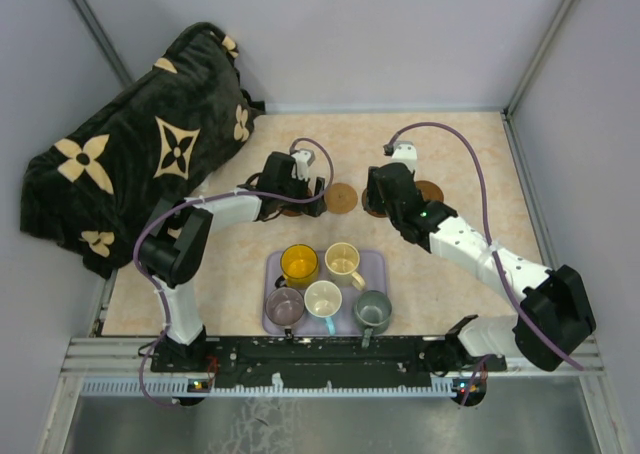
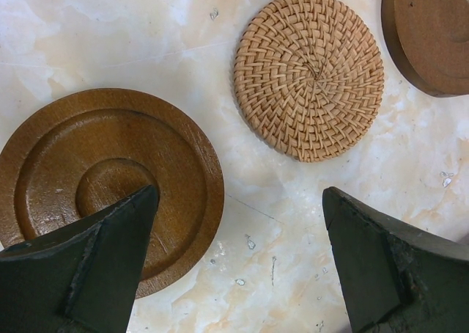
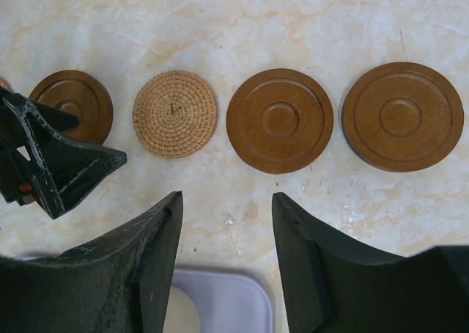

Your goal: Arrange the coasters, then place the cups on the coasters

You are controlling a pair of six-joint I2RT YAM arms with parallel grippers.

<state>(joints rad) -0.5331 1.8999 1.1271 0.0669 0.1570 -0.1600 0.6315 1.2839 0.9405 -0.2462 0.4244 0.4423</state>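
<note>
Marble surface (image 3: 242, 25): coasters (image 3: 279, 120) in a row at far side, cups (image 1: 323, 297) all in lavender tray (image 1: 372, 266) nearer. Left gripper (image 2: 240, 201) spread wide above the row; right gripper (image 3: 227, 201) partly spread, empty.

Coasters (image 3: 279, 120) in row, apart; tray (image 1: 376, 265) before them; cups (image 1: 323, 298) in tray, two behind three.

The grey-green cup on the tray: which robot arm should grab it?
Right. The grey-green cup sits at the right end of the tray, on the side of the right gripper. That gripper is empty, and its wrist view shows the tray close by. The left gripper hangs over a wooden coaster farther left.
</note>
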